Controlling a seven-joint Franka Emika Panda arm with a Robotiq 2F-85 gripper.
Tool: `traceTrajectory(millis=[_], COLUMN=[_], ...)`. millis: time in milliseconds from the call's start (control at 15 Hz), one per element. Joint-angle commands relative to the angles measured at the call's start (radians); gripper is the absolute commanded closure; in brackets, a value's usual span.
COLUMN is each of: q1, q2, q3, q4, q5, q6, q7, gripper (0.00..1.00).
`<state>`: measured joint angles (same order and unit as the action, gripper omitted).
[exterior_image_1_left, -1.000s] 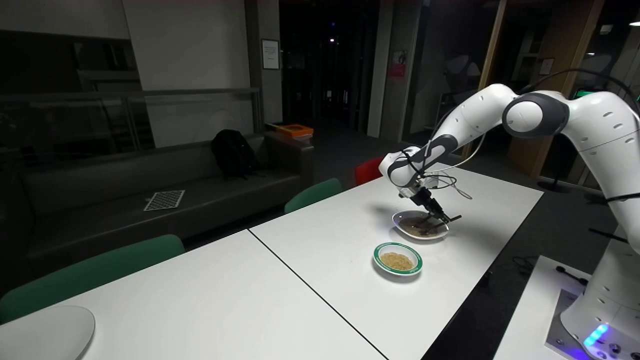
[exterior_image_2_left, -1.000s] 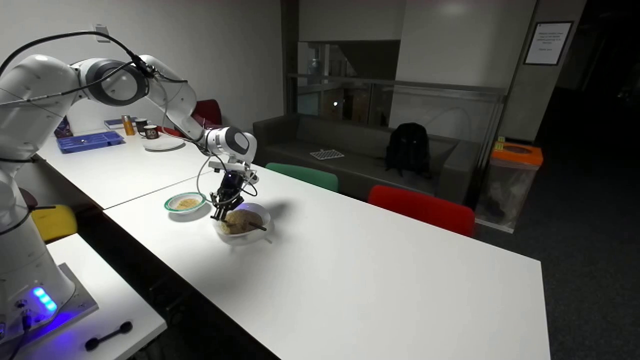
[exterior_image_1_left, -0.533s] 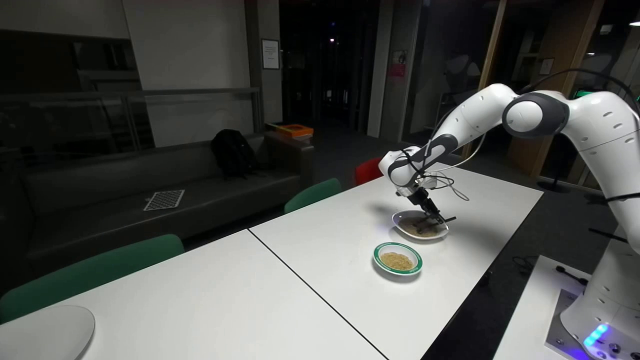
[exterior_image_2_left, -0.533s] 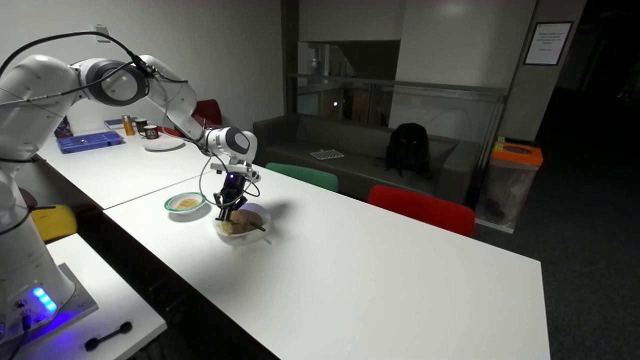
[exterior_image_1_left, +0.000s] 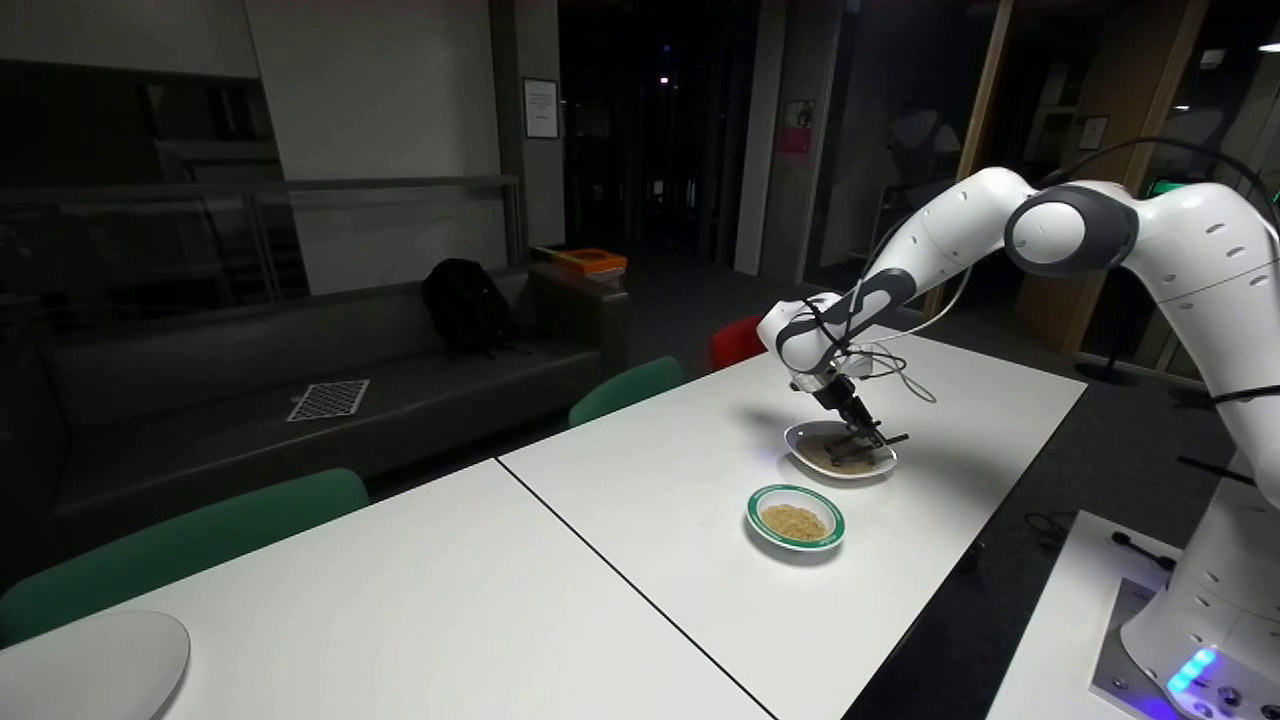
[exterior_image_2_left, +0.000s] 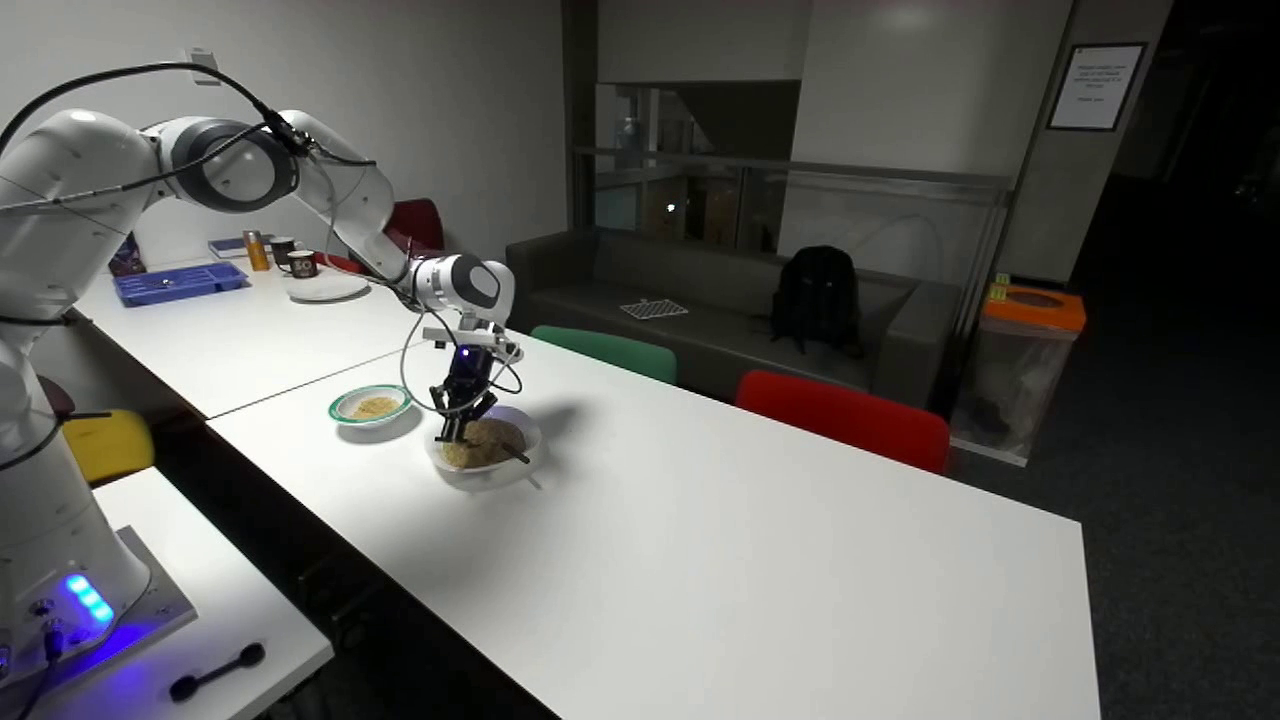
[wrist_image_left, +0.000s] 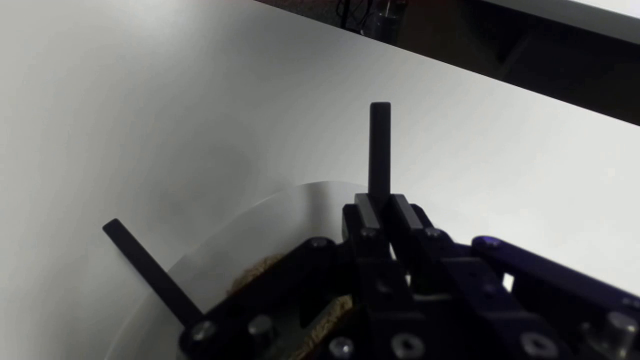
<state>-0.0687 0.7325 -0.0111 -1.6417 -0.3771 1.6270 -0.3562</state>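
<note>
1. The black two-fingered gripper (wrist_image_left: 386, 212) had its fingers drawn tight together, with only a handle's thickness between them, and had hold of a slim, straight black handle (wrist_image_left: 380, 145). One end stuck out past the fingertips; the rest was hidden by the gripper, so what it belonged to could not be told.
2. Directly beneath the gripper sat a smooth white bowl (wrist_image_left: 260, 225), partly blocked by the fingers and cut off by the lower border of the wrist view.
3. A brown, grainy heap (exterior_image_2_left: 495, 440) lay in that bowl, below the gripper, which covered part of it. Whether the held piece touched it could not be made out.
4. Beside the gripper, apart from its fingertips, a second black handle (wrist_image_left: 152, 272) reached out over the bowl's rim, its inner end hidden behind the gripper's linkage.
5. Near the gripper, in both exterior views, stood a white bowl with a green rim (exterior_image_1_left: 755, 515), holding pale yellow grains (exterior_image_1_left: 795, 522) too small to make out singly.
6. Well apart from the gripper, a pale, round plate (exterior_image_1_left: 95, 665) was cut off by the border of an exterior view.
</note>
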Motion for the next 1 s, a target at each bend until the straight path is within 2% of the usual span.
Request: traceTrajectory(millis=[0, 933], q1=[-0.014, -0.018], q2=[-0.032, -0.132], q3=[0.008, 0.01], q4=[-0.023, -0.103], q5=[0.009, -0.003], q6=[0.017, 0.144], q7=[-0.032, -0.103], gripper=[0.97, 0.97])
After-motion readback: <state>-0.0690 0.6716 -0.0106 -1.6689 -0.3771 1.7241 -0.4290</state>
